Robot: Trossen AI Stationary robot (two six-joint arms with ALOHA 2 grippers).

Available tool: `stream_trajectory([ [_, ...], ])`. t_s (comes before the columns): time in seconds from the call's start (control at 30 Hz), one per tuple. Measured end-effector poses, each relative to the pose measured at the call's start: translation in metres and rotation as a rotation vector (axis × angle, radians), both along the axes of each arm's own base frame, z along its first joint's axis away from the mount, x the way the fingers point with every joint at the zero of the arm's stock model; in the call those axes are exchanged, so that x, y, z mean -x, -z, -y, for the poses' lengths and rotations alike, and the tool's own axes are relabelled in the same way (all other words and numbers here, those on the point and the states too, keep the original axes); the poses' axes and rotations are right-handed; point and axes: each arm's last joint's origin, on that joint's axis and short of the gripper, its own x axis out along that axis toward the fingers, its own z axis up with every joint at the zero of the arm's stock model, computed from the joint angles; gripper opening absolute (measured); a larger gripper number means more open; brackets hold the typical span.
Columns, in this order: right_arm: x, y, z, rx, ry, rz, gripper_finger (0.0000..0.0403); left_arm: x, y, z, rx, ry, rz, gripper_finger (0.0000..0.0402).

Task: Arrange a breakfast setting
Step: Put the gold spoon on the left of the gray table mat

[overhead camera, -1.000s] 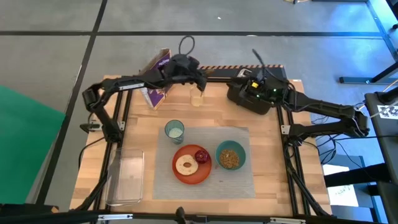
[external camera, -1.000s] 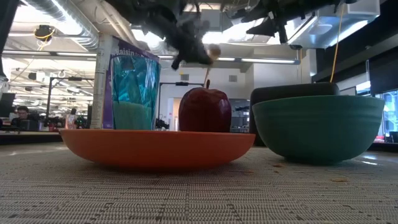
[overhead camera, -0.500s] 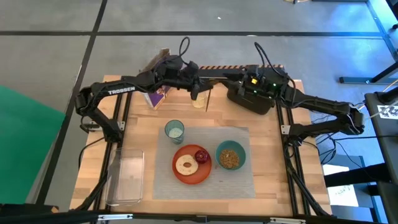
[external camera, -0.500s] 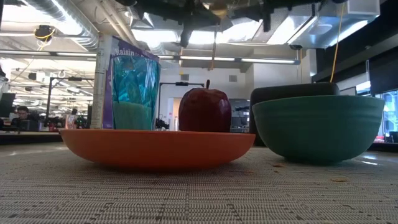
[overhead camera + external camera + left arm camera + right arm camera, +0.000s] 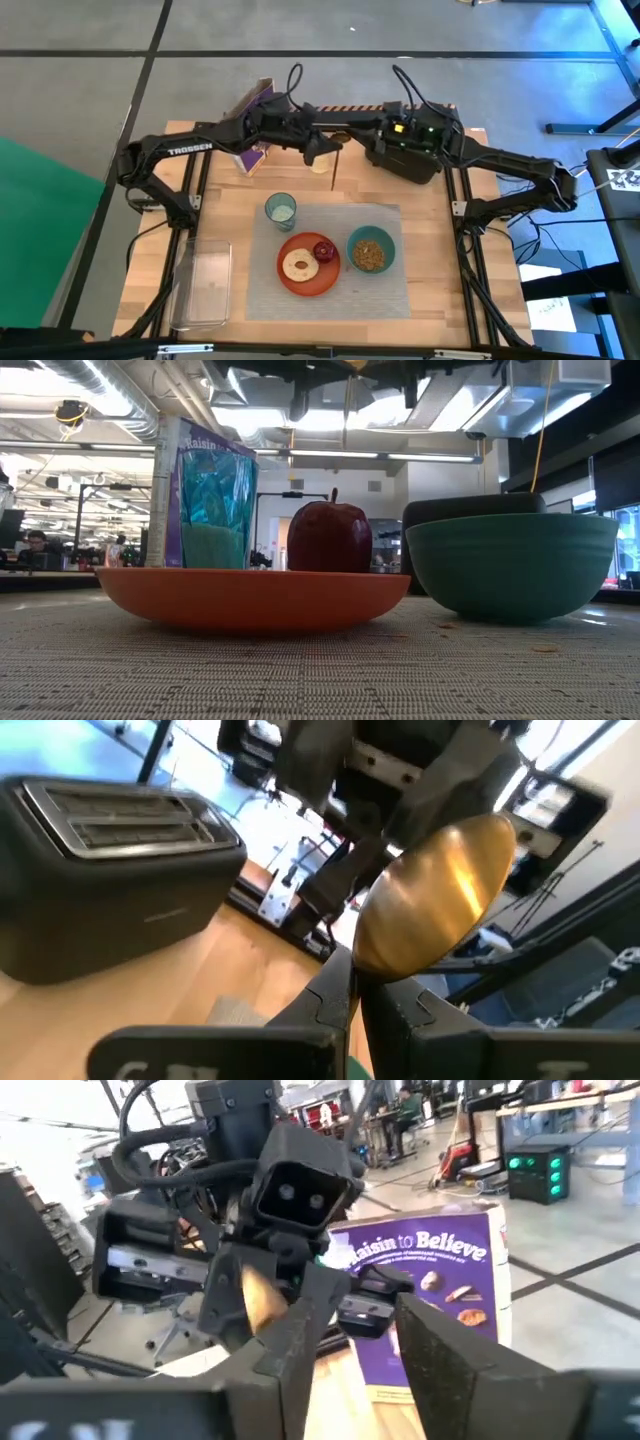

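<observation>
High view: the left gripper point(image 5: 322, 148) is carrying the gold spoon point(image 5: 334, 158) higher above the table than a second ago, fingers clamped on it, meeting the right gripper point(image 5: 352, 133), whose fingers are standing apart. Toaster point(image 5: 402, 160) sits at 3 o'clock of the spoon, cereal box point(image 5: 250, 130) at 9, placemat point(image 5: 385, 283) at 6.

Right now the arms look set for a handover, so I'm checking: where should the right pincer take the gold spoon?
Probably the thin handle, hanging free and upright below the left pincer, which is shut at the gold spoon's neck; the bowl is broad and curved. The open right pincer should come in level from its own side.
</observation>
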Motion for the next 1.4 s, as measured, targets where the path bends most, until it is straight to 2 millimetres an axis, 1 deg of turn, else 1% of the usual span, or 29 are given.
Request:
stream_trajectory([
  [0.07,0.001,-0.003,0.0,0.009,0.023,0.025,0.0127,0.003,-0.003,-0.001,0.005,-0.009,0.011,0.0011],
  [0.13,0.002,-0.008,0.0,0.023,0.03,0.064,0.0131,0.005,-0.004,-0.003,0.024,-0.017,0.009,0.0011],
  [0.2,0.002,-0.012,0.0,0.041,0.019,0.114,0.0145,0.005,-0.004,-0.003,0.033,-0.015,0.007,0.0011],
  [0.3,0.003,-0.019,-0.002,0.065,-0.008,0.173,0.0177,0.006,-0.004,-0.004,0.068,0.01,0.006,0.0011],
  [0.4,0.003,-0.016,-0.002,0.053,-0.039,0.145,0.0205,0.006,-0.004,-0.004,0.083,0.023,0.007,0.0011],
  [0.47,0.001,-0.011,-0.002,0.033,-0.052,0.099,0.0212,0.006,-0.004,-0.004,0.085,0.023,0.007,0.0011],
  [0.53,-0.002,-0.006,-0.004,0.02,-0.074,0.068,0.0211,0.006,-0.004,-0.003,0.09,0.033,0.007,0.0011],
  [0.67,-0.012,0.001,-0.01,0.011,-0.077,0.04,0.0186,0.005,-0.004,0.0,0.09,0.042,0.007,0.0011],
  [0.77,-0.018,0.006,-0.014,0.004,-0.068,0.026,0.0152,0.004,-0.004,0.002,0.086,0.037,0.007,0.0011],
  [0.87,-0.02,0.009,-0.013,0.0,-0.036,0.015,0.0104,0.003,-0.004,0.004,0.084,0.034,0.006,0.0011],
  [1.0,-0.02,0.009,-0.012,0.018,-0.002,0.011,0.0021,0.004,-0.003,0.003,0.059,0.03,-0.01,0.0012],
  [1.03,-0.02,0.009,-0.012,0.028,-0.001,0.007,0.0012,0.004,-0.002,0.004,0.058,0.029,-0.014,0.0012],
  [1.1,-0.02,0.009,-0.012,0.029,0.001,0.006,0.0012,0.004,-0.002,0.004,0.057,0.029,-0.015,0.0014],
  [1.17,-0.02,0.01,-0.012,0.027,0.002,0.005,0.0008,0.004,-0.002,0.005,0.054,0.034,-0.017,0.0024],
  [1.4,-0.019,0.001,-0.016,0.118,0.103,0.059,0.0006,0.002,-0.001,0.008,0.049,0.017,-0.028,0.011],
])
